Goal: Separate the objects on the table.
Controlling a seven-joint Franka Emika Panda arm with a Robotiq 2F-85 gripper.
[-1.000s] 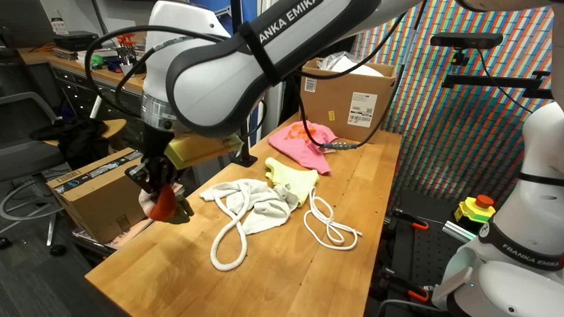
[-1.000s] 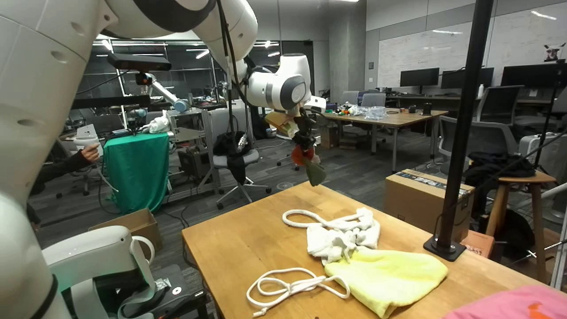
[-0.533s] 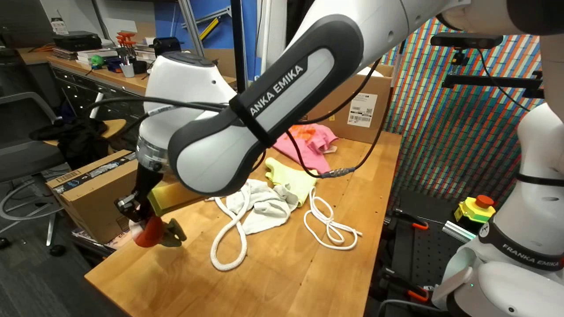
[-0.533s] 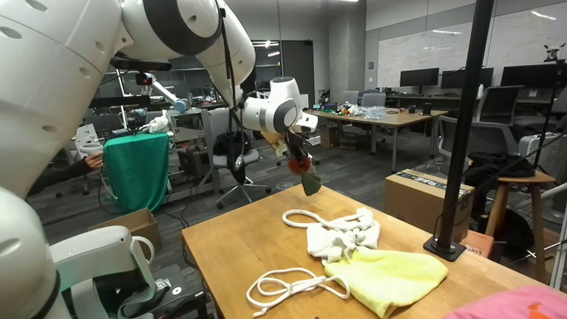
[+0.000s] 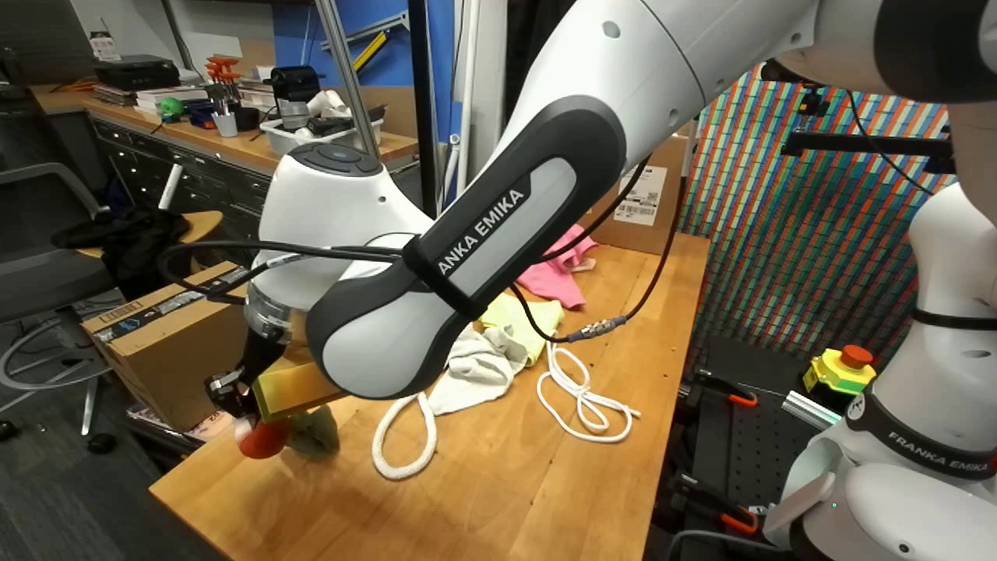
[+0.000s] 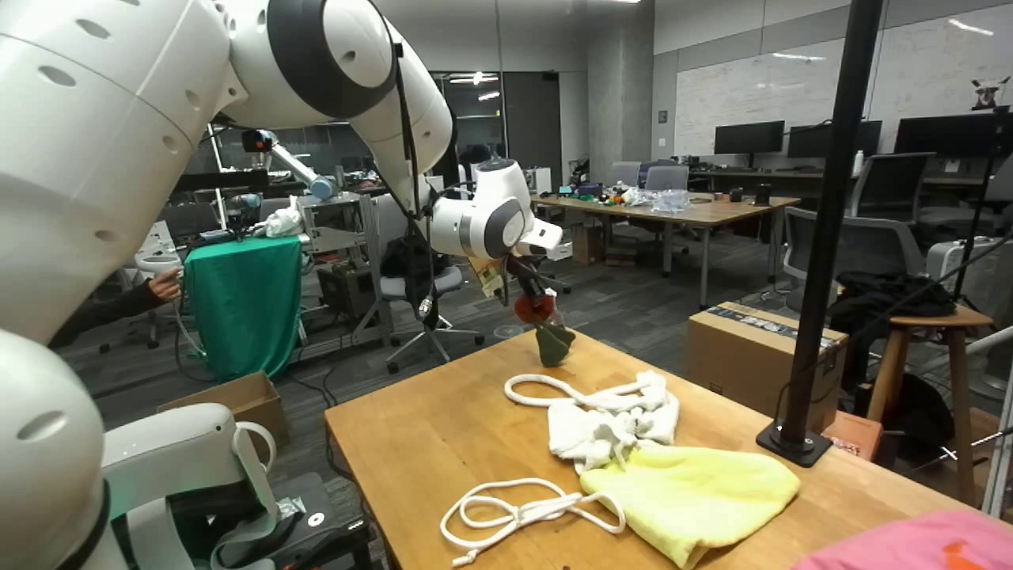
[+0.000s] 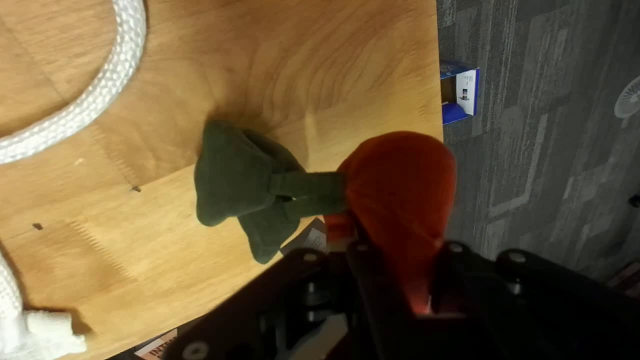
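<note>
Near the far corner of the wooden table (image 5: 506,506), my gripper (image 6: 540,291) is starting to open around the orange-and-green plush (image 6: 533,307). In the wrist view the plush's orange body (image 7: 402,185) narrows between the black fingers, while its green leaves (image 7: 235,175) hang over the tabletop. Whether the leaves touch the wood I cannot tell. A white rag (image 6: 609,431) with a thick white rope loop (image 5: 397,473) lies against the yellow cloth (image 6: 696,499). Beside these rests a thinner tied white rope (image 6: 518,514). The pink cloth (image 5: 553,284) is partly hidden behind the arm.
A black post (image 6: 823,237) rises from the table's edge. On the floor beside the table sits a cardboard box (image 5: 175,343); another cardboard box (image 5: 639,191) stands on the table's end, largely behind the arm. Cables (image 5: 592,329) dangle from the arm.
The gripper has come down toward the table corner, carrying the plush with it. Its green leaves now hang close to the tabletop. The cloths and ropes lie as before.
</note>
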